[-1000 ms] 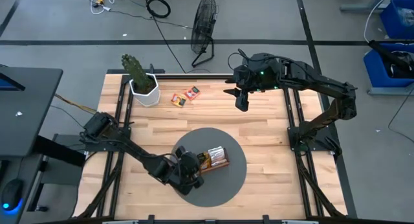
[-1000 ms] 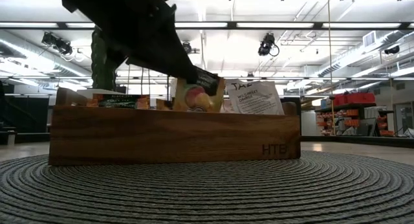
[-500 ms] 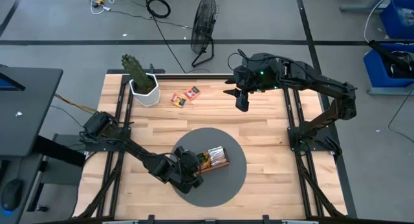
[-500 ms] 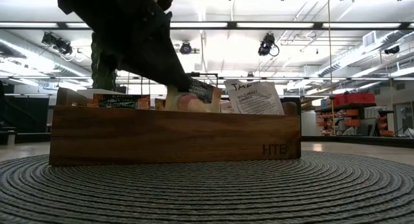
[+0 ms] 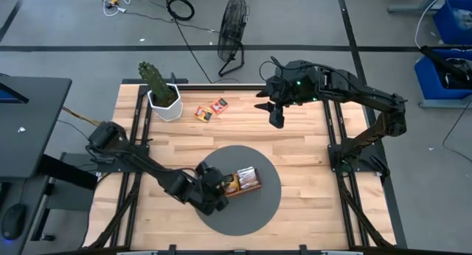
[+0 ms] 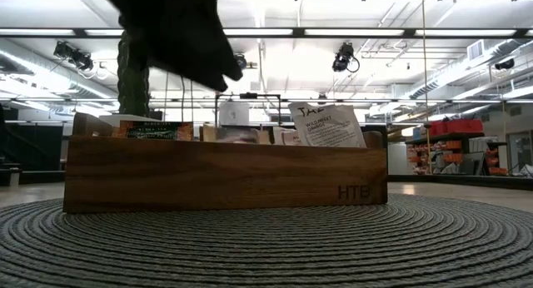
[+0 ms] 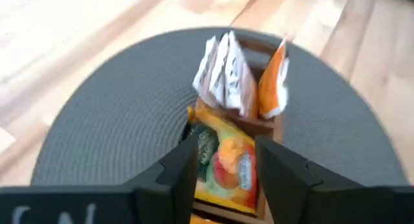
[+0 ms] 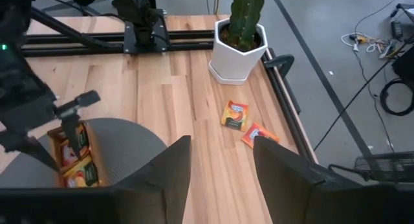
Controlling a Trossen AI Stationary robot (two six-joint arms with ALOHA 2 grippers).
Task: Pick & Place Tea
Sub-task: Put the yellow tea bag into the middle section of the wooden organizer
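Note:
A brown wooden tray (image 5: 249,183) stands on a round grey mat (image 5: 258,207) and holds several tea sachets. A yellow-orange sachet (image 7: 226,175) lies in its middle compartment, and white ones (image 7: 223,72) and an orange one (image 7: 275,88) stand upright behind it. My left gripper (image 7: 226,146) hangs open just above the tray's left end, its fingers on either side of the yellow-orange sachet without touching it. Two more sachets (image 5: 203,113) (image 5: 219,105) lie flat on the wood at the far side. My right gripper (image 5: 276,116) hovers open, high over the far right.
A cactus in a white pot (image 5: 161,93) stands at the far left corner, close to the two loose sachets. Black frame rails (image 5: 333,130) run along the table's left and right sides. Bare wood lies between the mat and the far sachets.
My left gripper has opened and let go of the yellow-orange sachet, then risen and drawn back a little toward the table's left edge. The sachet, held tilted above the tray before, has sunk down into its compartment.

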